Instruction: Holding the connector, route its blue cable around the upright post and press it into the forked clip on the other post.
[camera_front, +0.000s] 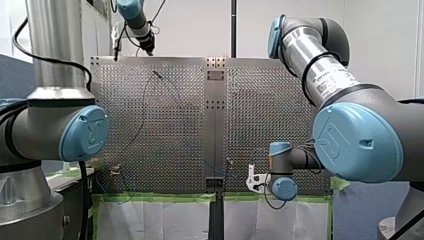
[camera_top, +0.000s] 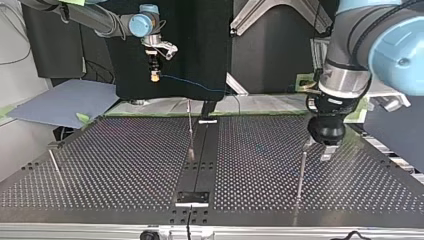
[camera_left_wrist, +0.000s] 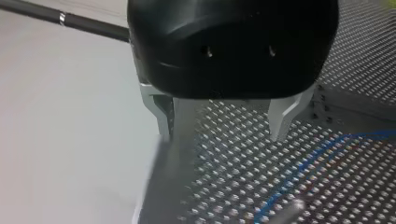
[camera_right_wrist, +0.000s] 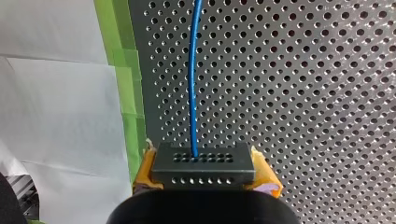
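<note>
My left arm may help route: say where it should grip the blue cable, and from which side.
Probably the stretch of blue cable ahead of my left gripper, from above, open fingers straddling it crosswise: it is thin and seems low over the perforated table, leaving little side room.

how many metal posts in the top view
3: a thin metal post at the view's centre, another at its right, a third tilted at its left; more may be hidden.
</note>
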